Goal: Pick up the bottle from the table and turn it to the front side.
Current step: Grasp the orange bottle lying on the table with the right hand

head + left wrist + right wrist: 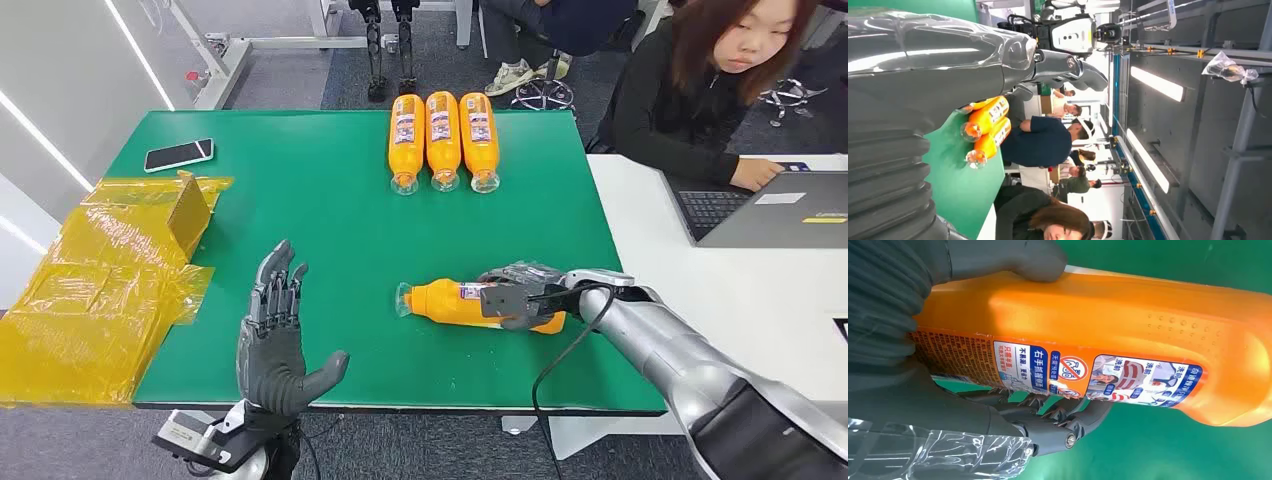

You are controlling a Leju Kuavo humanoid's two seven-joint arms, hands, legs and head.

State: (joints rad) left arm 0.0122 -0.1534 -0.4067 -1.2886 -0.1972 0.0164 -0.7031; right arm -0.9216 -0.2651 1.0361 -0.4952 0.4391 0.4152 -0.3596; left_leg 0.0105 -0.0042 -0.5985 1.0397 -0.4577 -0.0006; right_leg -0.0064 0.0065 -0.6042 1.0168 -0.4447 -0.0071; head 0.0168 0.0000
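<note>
**Bottle gripped on the mat**

Bottle [455, 300] lies on its side on the green mat [330, 220], near the front edge; the right hand [520, 293] wraps around its body; the left hand [277, 345] hovers apart, fingers spread, holding nothing; three bottles [441, 140] lie at the far edge.

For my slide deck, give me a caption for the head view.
Right hand grips a lying orange bottle on the green table; left hand open.

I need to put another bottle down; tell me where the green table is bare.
The middle of the green mat is bare, between the phone, three bottles, left hand and right hand's bottle. The yellow plastic crowds the left edge.
</note>
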